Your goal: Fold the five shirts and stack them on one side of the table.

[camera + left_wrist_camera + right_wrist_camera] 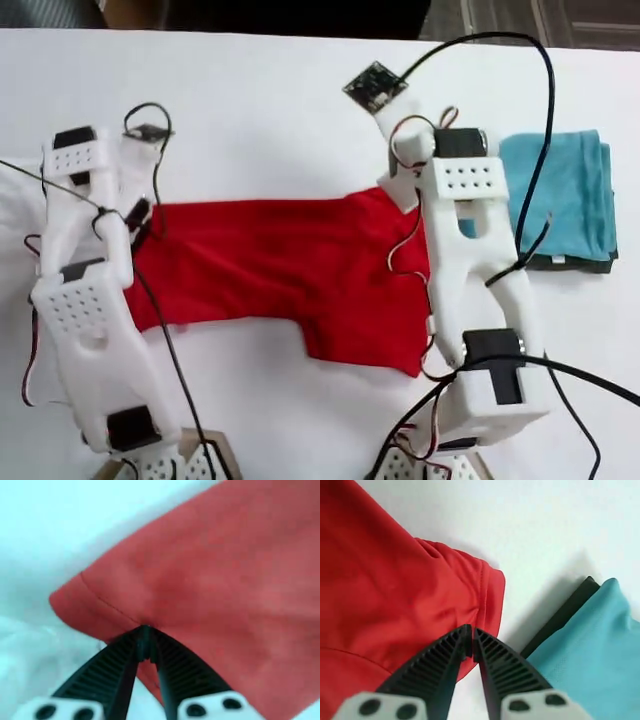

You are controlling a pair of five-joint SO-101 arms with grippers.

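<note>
— Where is the red shirt [290, 265]?
— It lies across the middle of the table [250, 100], spread between my two arms.
— And your left gripper [145, 647]?
— It's pinched tight on the hem at one corner of the red shirt. My fingertips meet with the cloth between them.
— The right gripper [471, 641]?
— Narrowed to a sliver, nipping the rim at the shirt's other end, at what looks like a sleeve.
— What's beside it?
— A folded teal shirt [560, 190], near my right arm at the table's right side. It rests on a dark cloth [562, 617] whose edge peeks out underneath. The red shirt stops just short of both.
</note>
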